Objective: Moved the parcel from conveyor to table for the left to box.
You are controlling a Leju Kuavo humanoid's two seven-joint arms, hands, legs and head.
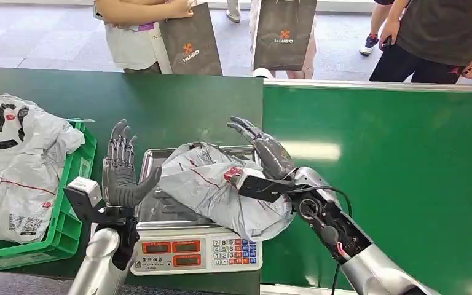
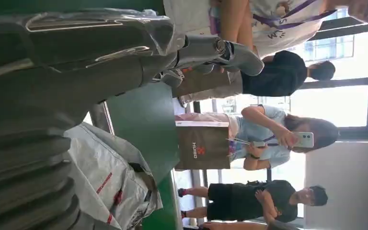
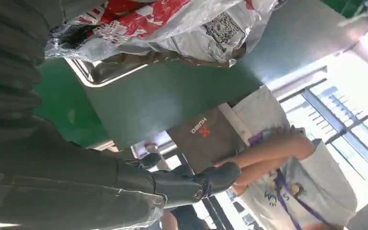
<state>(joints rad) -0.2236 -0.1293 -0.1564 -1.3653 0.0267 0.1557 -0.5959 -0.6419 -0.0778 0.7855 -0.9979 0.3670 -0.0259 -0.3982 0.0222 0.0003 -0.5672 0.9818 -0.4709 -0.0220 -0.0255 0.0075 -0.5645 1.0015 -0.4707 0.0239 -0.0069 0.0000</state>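
A grey plastic parcel (image 1: 209, 184) with red print lies crumpled on the steel tray (image 1: 152, 161) of a weighing scale (image 1: 190, 249) on the dark green table. My right hand (image 1: 265, 153) lies along the parcel's right side with fingers stretched out and nothing gripped. In the right wrist view the parcel (image 3: 182, 24) sits on the tray (image 3: 105, 74), with my right hand's fingers (image 3: 182, 184) straight and apart from it. My left hand (image 1: 121, 175) stands upright and open just left of the tray, holding nothing; its fingers (image 2: 211, 50) are extended in the left wrist view.
A green crate (image 1: 81, 165) at the table's left holds large grey parcels (image 1: 18, 166). The bright green conveyor (image 1: 393, 184) runs on the right. People stand beyond the table, two with dark paper bags (image 1: 190, 43) (image 1: 284, 34).
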